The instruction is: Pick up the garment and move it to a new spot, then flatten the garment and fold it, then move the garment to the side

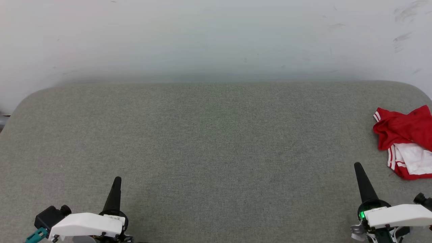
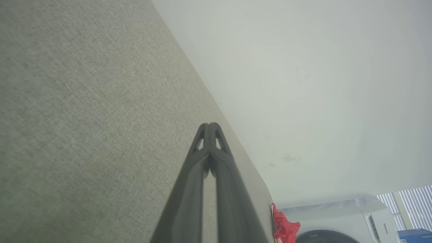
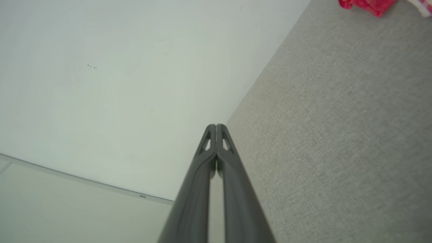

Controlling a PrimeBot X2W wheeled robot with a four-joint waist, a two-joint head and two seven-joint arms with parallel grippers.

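The garment lies crumpled at the far right edge of the grey padded table, red with a white striped sleeve showing, partly cut off by the frame. Its red cloth also shows as the garment low in the left wrist view and the garment at the top right of the right wrist view. My right gripper stands shut and empty near the front edge, just left of and below the garment. Far across at the front left, my left gripper is shut and empty too, tips together.
A pale wall rises directly behind the table's rounded far edge. A white appliance and a blue box stand beyond the table's right end. The wide grey surface spreads between the two grippers.
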